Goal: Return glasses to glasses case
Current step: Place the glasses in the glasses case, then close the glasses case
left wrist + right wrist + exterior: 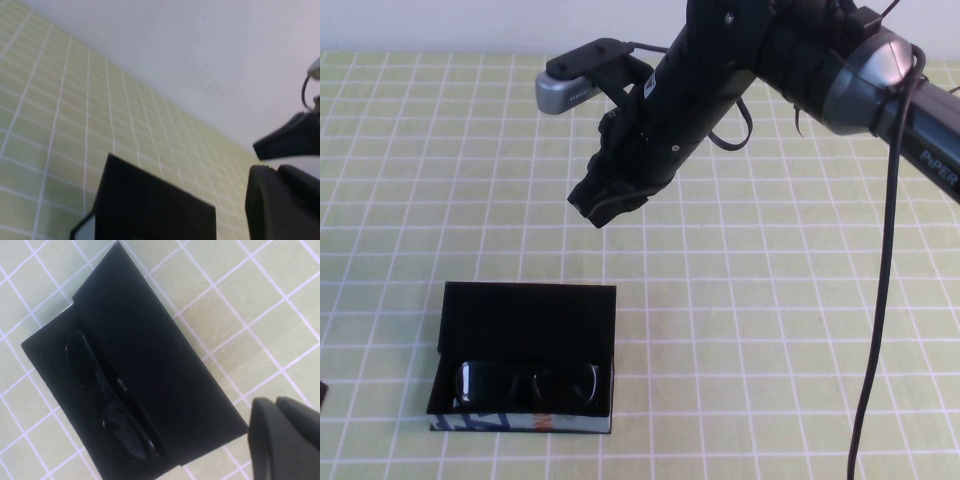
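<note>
The black glasses case (528, 318) lies open on the table at the front left, lid folded back, printed front side (520, 423) towards me. The black glasses (527, 385) lie folded inside its tray. My right gripper (608, 203) hangs shut and empty above the table, behind and to the right of the case, apart from it. The right wrist view looks down on the case (160, 375) with the glasses (112, 412) in it, beside the shut right gripper (274, 402). My left gripper (276, 169) is shut and empty, raised beside the case (150, 205); only a dark corner of it (322, 393) shows at the left edge.
A yellow-green cloth with a white grid (770, 330) covers the table. A black cable (880, 330) hangs from the right arm down across the right side. A pale wall (200, 50) stands behind the table's far edge.
</note>
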